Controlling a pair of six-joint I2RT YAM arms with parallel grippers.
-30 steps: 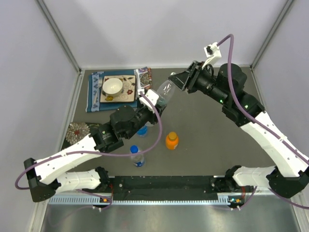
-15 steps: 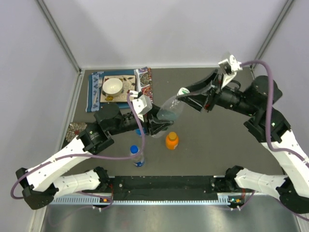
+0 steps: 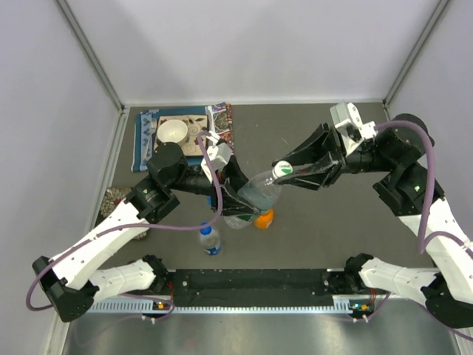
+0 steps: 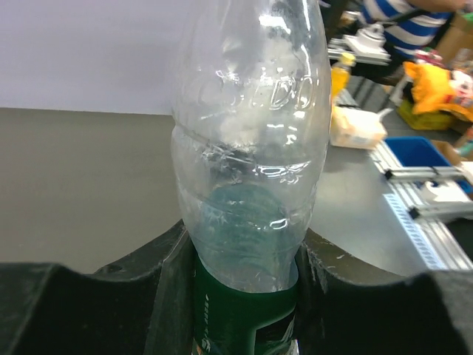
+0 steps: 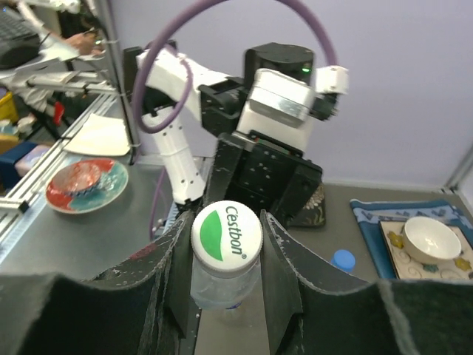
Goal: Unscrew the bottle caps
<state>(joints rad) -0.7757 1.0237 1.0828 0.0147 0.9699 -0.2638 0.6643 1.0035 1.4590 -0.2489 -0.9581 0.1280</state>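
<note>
A clear greenish bottle [image 3: 257,195] with a dark green label is held tilted above the table's middle. My left gripper [image 3: 238,198] is shut on its lower body; in the left wrist view the bottle [image 4: 251,148] fills the gap between the fingers [image 4: 168,285]. My right gripper [image 3: 290,173] is shut on its white cap [image 3: 281,169], which carries a green logo [image 5: 226,231]. The short orange bottle [image 3: 264,219] stands partly hidden under the held bottle. A clear bottle with a blue cap [image 3: 210,238] stands nearer the front. The other blue-capped bottle is mostly hidden under the left arm in the top view, but its cap shows in the right wrist view.
A blue patterned cloth [image 3: 145,140] with a tray and a white bowl [image 3: 172,132] lies at the back left. A round patterned dish [image 3: 117,200] sits at the left edge. A black rail [image 3: 251,279] runs along the near edge.
Both arms have carried the greenish bottle from the back toward the near middle, over the orange bottle. It now stands more upright, and the right gripper sits on its cap.
</note>
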